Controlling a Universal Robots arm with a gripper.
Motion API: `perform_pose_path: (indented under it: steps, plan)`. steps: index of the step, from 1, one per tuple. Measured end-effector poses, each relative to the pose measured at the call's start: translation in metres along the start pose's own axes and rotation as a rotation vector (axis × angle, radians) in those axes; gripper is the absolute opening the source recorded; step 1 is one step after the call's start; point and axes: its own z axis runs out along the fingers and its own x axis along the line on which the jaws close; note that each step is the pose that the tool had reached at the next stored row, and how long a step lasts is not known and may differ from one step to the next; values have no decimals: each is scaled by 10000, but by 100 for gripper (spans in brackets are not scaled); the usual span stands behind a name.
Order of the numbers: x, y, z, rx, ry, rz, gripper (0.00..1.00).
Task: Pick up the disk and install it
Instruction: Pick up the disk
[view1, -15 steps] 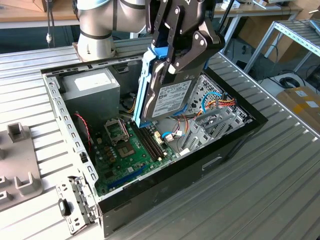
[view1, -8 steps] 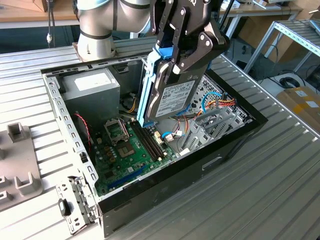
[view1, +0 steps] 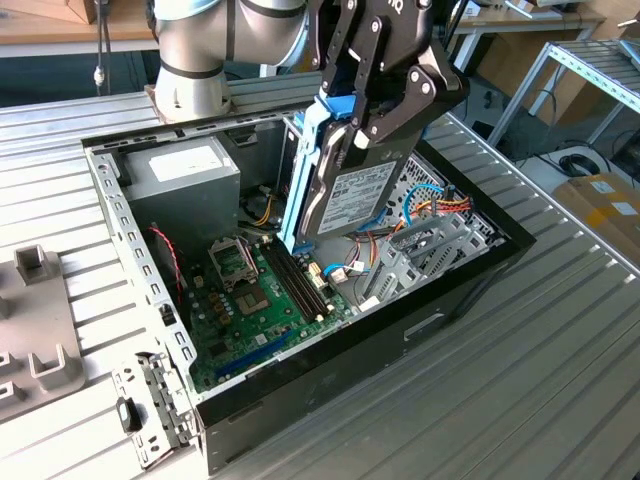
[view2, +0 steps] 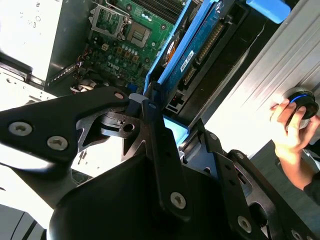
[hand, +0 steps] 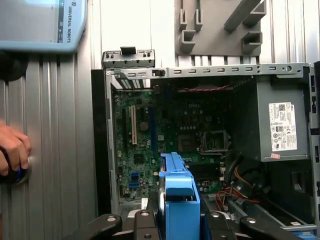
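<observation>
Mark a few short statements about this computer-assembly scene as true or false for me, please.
1. The pincer is shut on the disk, holding it on edge over the open computer case. True.
2. The case is closed by a cover. False: it is open, and the motherboard shows.
3. In the second wrist view, a person's hand rests on a round knob. True.
4. The disk's frame is red. False: the frame is blue.
5. The grey box stands outside the case. False: it sits inside, in a corner.
</observation>
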Motion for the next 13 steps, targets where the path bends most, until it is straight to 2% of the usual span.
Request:
perform_pose_path:
  steps: [13]
  plan:
    - [24,-100,5,0,0,0,37]
